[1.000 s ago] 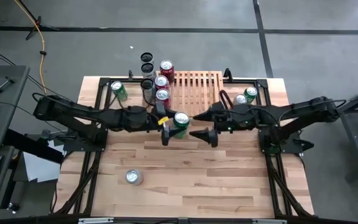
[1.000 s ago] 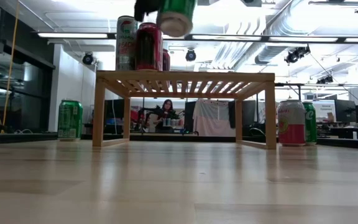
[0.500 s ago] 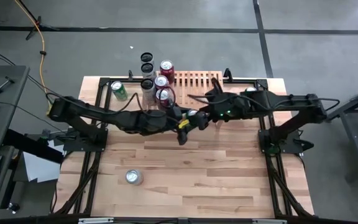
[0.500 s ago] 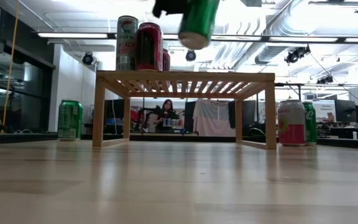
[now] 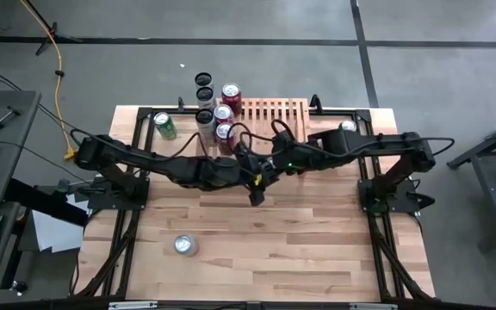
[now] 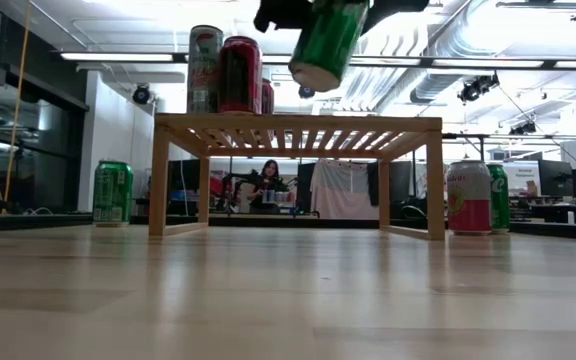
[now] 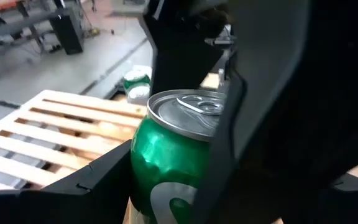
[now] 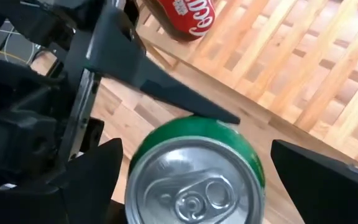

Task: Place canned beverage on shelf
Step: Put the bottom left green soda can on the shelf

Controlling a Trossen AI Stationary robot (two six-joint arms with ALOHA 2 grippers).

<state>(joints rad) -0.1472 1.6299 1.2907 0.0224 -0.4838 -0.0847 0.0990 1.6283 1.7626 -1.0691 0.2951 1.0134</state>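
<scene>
The green can (image 6: 326, 42) hangs tilted in the air, pinched between the left fingers (image 7: 225, 134), just short of the shelf's (image 6: 298, 125) front edge and above its slatted top. The right fingers (image 8: 194, 158) stand spread on either side of the same can, not yet pressing it, seemingly ready to take it over. Red and white cans (image 6: 226, 70) crowd the shelf's left side. If the left fingers let go before the right ones close, the tilted can could drop to the bench (image 6: 288, 290), or topple against its neighbours.
</scene>
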